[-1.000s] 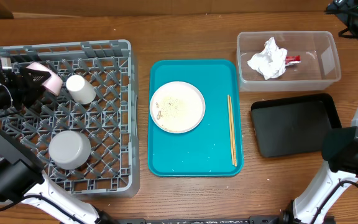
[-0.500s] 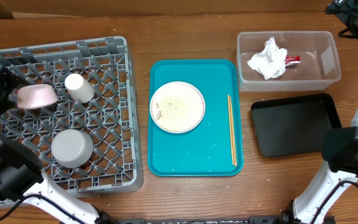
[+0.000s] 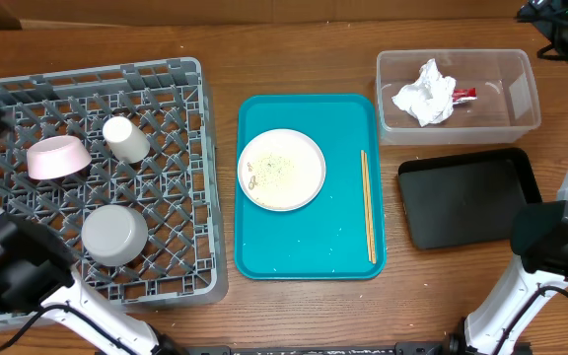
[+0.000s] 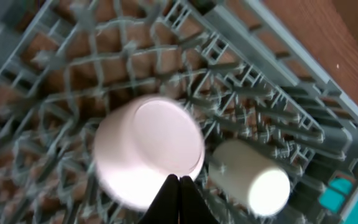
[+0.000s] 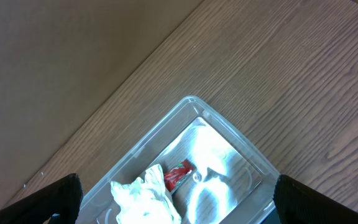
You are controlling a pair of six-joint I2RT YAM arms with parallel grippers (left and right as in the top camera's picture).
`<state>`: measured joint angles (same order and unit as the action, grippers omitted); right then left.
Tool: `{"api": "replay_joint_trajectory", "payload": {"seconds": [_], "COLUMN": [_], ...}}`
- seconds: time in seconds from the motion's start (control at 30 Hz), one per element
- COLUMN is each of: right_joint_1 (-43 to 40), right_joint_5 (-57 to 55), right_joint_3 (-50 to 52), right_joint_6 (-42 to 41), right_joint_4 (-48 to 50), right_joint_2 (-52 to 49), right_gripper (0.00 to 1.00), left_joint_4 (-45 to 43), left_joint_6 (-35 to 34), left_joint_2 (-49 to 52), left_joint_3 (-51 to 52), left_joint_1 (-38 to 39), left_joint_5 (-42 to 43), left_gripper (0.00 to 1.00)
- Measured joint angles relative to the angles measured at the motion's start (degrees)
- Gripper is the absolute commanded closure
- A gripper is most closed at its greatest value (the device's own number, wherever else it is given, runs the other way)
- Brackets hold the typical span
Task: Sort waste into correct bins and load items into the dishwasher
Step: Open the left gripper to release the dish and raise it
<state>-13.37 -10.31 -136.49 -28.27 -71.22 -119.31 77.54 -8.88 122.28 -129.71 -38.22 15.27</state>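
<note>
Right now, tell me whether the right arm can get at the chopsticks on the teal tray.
Probably yes. The chopsticks lie uncovered on the teal tray, apart from the plate, on that arm's side, and the right pincer is open and empty.

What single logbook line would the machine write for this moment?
rack: pink bowl, cup, grey bowl loaded | teal tray: plate, chopsticks waiting | left end effector: shut, empty | right end effector: open

**My three views**

Overhead looks straight down on the whole wooden table (image 3: 294, 59). My left wrist hangs close over its square grey plastic dish rack (image 4: 260, 93), left; my right, higher, over its clear rectangular plastic tub (image 5: 194, 101), far right.
</note>
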Motion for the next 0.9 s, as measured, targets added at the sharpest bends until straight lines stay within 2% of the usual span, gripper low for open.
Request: {"api": "replay_joint_trajectory", "payload": {"seconds": [0.2,0.37,0.73,0.9], "right_joint_1": [0.0,0.0,0.0,0.0], "right_joint_5": [0.0,0.0,0.0,0.0], "right_joint_3": [0.0,0.0,0.0,0.0], "right_joint_6": [0.0,0.0,0.0,0.0], "right_joint_4": [0.0,0.0,0.0,0.0], "right_joint_2": [0.0,0.0,0.0,0.0], "right_gripper": [0.0,0.0,0.0,0.0], "left_joint_4": [-7.5,-8.1,-4.2,1.7], "left_joint_6": [-0.1,-2.4,-5.4,-7.3], "left_joint_2": [0.0,0.0,0.0,0.0], "left_joint_3": [9.0,13.8,15.5,16.2], "left_joint_1": [6.7,10.3,9.4,9.3], "left_joint_5": [-6.6,-14.8,-23.5,-24.6], "left_gripper": [0.96,0.96,0.96,0.96]}}
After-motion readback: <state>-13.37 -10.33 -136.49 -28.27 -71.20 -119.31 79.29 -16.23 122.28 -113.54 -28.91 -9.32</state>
